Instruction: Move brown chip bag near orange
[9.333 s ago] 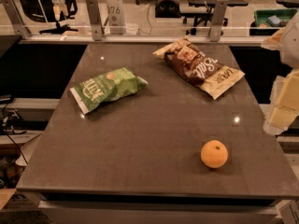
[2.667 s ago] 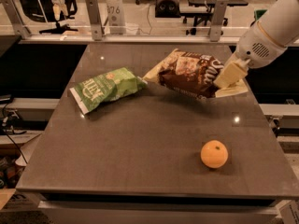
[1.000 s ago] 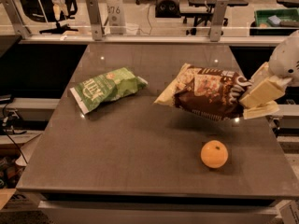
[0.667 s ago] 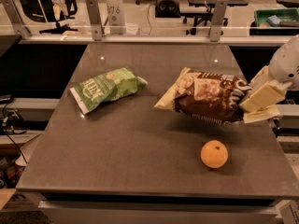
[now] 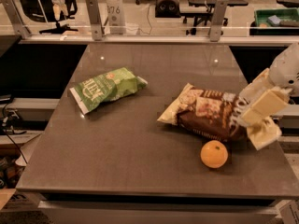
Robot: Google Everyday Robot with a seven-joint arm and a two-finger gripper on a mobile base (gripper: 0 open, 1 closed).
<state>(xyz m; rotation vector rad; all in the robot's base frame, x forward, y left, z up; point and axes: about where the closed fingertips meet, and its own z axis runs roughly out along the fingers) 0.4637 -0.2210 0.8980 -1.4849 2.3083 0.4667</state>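
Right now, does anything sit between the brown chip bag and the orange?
Nothing visible does. The gripper, at right, has its jaws open at the right end of the brown chip bag; the orange lies just in front of it. The green chip bag is far left.

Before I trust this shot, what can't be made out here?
Camera view:
Right end of brown chip bag: hidden by the open gripper over it, at the right of the table.
The arm: cut off by the right frame edge.
Bag underside by the orange: touching table or not, unclear in shadow.
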